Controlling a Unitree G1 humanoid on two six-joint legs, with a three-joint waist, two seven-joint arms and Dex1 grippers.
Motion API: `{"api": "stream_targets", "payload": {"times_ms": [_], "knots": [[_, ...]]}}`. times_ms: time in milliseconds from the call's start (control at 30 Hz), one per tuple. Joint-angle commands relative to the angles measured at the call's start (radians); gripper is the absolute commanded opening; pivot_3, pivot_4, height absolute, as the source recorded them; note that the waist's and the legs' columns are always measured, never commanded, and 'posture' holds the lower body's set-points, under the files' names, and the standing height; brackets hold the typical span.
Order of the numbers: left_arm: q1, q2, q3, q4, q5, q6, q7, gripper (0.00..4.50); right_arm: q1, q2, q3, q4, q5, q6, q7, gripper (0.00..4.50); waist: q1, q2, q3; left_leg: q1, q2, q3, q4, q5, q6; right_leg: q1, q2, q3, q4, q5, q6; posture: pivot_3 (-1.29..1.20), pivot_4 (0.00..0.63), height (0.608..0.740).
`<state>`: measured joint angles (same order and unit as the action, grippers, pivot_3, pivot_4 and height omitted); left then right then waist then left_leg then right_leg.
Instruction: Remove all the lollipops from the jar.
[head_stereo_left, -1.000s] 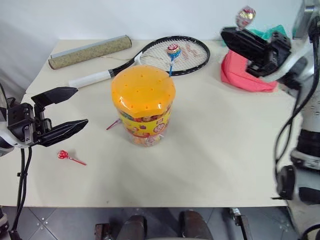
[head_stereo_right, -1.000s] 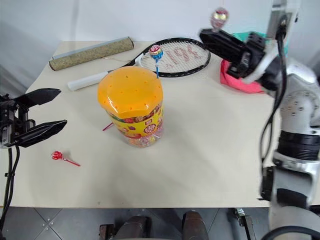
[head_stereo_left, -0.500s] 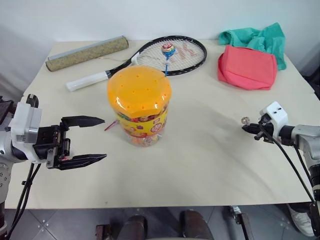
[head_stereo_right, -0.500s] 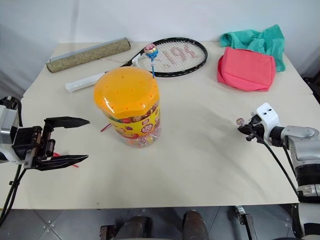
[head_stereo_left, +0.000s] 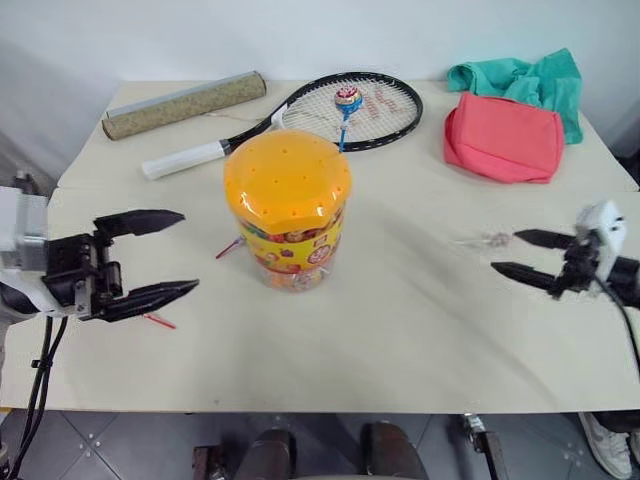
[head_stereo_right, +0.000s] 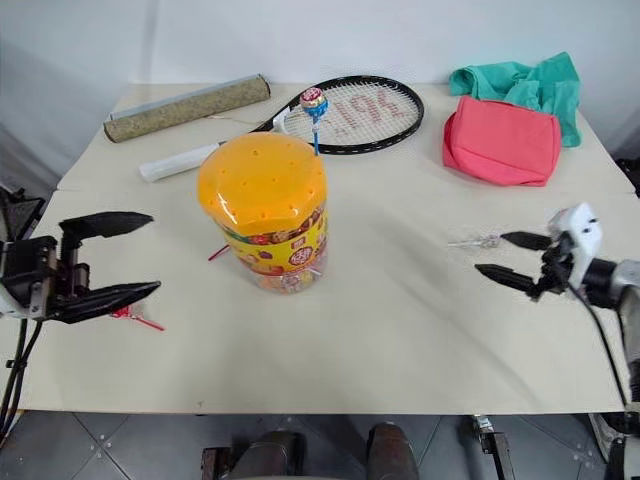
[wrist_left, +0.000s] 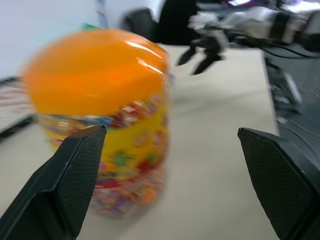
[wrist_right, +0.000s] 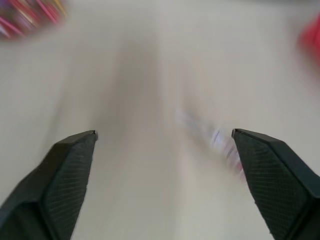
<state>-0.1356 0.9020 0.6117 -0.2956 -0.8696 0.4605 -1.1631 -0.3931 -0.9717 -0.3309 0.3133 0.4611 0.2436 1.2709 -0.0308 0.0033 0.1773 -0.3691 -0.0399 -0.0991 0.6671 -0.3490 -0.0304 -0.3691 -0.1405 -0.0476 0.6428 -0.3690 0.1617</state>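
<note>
The jar (head_stereo_left: 288, 215), a clear tub with a yellow label and an orange holed lid, stands mid-table. A blue lollipop (head_stereo_left: 347, 98) stands upright with its stick in the lid's far side. A thin pink stick (head_stereo_left: 230, 248) pokes out by the jar's base on the left. A red lollipop (head_stereo_left: 155, 321) lies on the table, partly hidden by my left gripper's lower finger. My left gripper (head_stereo_left: 190, 250) is open and empty, level, left of the jar. A silver lollipop (head_stereo_left: 487, 240) lies blurred on the table just ahead of my open right gripper (head_stereo_left: 505, 250).
A tennis racket (head_stereo_left: 365, 105) and a speckled rolled tube (head_stereo_left: 185, 103) lie at the back of the table. A pink-red pouch (head_stereo_left: 503, 138) and a green cloth (head_stereo_left: 525, 78) sit at the back right. The table's front edge (head_stereo_left: 320, 410) runs well on the near side of both grippers.
My right gripper came down from high at the back right to the table's right side, opened and let go of the silver lollipop. The left gripper stayed open, moving toward the table's front and a little right.
</note>
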Motion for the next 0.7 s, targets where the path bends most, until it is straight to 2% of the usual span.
{"api": "stream_targets", "payload": {"times_ms": [33, 200, 267, 367, 500, 700], "knots": [[0.032, -0.026, 0.064, 0.015, -0.028, 0.001, 0.034, 4.5, -0.069, 0.04, -0.017, -0.159, 0.096, 0.032, -0.021, 4.37, -0.007, 0.0, 0.0, 0.001, 0.001, 0.0, 0.0, 0.0, 0.0, 0.0, 0.0, 0.0, 0.0, 0.0, 0.0, 0.0, 0.15, 0.74], [0.014, -0.053, 0.068, 0.026, -0.046, 0.002, 0.075, 4.5, -0.244, 0.224, 0.091, -0.355, 0.217, 0.24, -0.206, 4.37, -0.011, 0.0, 0.0, 0.001, 0.002, 0.0, 0.0, 0.0, -0.001, -0.001, 0.002, 0.0, 0.001, 0.0, 0.0, 0.0, 0.15, 0.74], [0.006, -0.055, 0.069, 0.024, -0.055, 0.007, 0.086, 4.5, -0.333, 0.334, 0.123, -0.381, 0.257, 0.308, -0.31, 4.37, -0.011, 0.0, 0.0, 0.0, 0.002, -0.002, 0.0, 0.0, -0.001, -0.002, 0.001, 0.0, 0.001, 0.0, 0.0, 0.0, 0.15, 0.74], [0.006, -0.051, 0.069, 0.026, -0.057, 0.007, 0.088, 4.5, -0.425, 0.442, 0.165, -0.378, 0.256, 0.363, -0.417, 4.37, -0.004, 0.0, 0.0, -0.001, 0.002, -0.006, -0.001, 0.0, -0.001, -0.004, -0.001, 0.0, 0.004, 0.0, 0.0, 0.0, 0.15, 0.74], [0.003, -0.052, 0.065, 0.024, -0.058, 0.007, 0.094, 4.5, -0.489, 0.515, 0.233, -0.358, 0.224, 0.384, -0.455, 4.37, 0.001, 0.0, 0.0, -0.002, 0.0, -0.014, -0.001, 0.0, -0.001, -0.006, -0.003, 0.0, 0.009, 0.002, -0.003, 0.0, 0.15, 0.74], [0.002, -0.053, 0.069, 0.002, -0.064, 0.003, 0.105, 4.5, -0.556, 0.581, 0.25, -0.327, 0.246, 0.429, -0.478, 4.37, -0.01, 0.0, 0.0, -0.002, -0.001, -0.015, -0.001, 0.0, -0.001, -0.006, -0.003, -0.002, 0.011, 0.002, -0.003, 0.0, 0.15, 0.74]]}}
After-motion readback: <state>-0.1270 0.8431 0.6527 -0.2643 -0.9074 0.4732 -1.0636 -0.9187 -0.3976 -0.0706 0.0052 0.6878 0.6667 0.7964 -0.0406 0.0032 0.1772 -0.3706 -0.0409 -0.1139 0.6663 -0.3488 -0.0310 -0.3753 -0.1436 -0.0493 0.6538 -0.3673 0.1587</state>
